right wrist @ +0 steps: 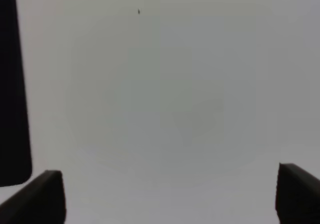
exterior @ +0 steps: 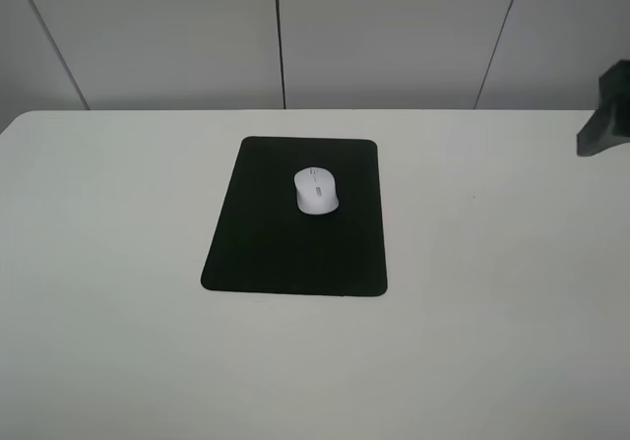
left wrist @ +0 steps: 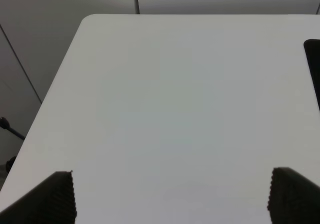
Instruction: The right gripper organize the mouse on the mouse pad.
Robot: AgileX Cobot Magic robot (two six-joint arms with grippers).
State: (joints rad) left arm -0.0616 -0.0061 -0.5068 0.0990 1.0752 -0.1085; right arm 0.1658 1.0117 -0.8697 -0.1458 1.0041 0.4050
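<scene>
My right hand point(right wrist: 167, 196) hangs open and empty over bare table point(exterior: 492, 292). Farther off, the mouse point(exterior: 316, 190) sits on the mouse pad point(exterior: 266, 253), toward its far half. I judge it light, rigid and smooth-shelled; its two long flanks offer the surest hold.
</scene>
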